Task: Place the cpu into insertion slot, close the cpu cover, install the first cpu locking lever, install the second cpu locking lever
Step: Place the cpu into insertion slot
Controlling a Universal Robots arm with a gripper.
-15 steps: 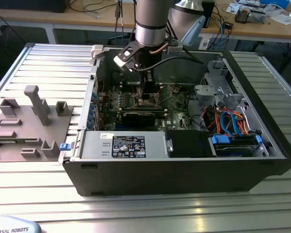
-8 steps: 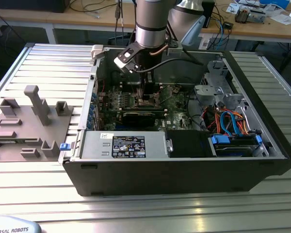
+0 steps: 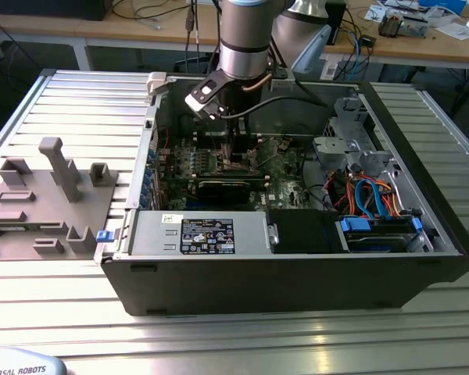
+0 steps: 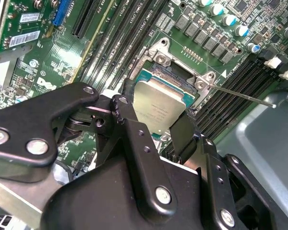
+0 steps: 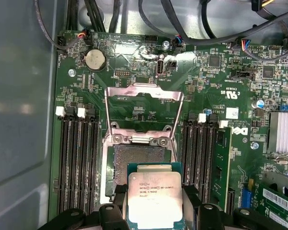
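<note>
The arm (image 3: 246, 35) reaches straight down, wrist vertical. Its gripper (image 4: 156, 112) points downward, black fingers (image 5: 110, 214) closed on opposite edges of the cpu (image 5: 155, 199).

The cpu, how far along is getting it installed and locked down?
Nothing is finished yet. In hand: the gripper grips the cpu by its edges over the open socket, and the chip is not seated. Left: the cpu cover stands flipped open, and a locking lever sticks out unlatched.
</note>
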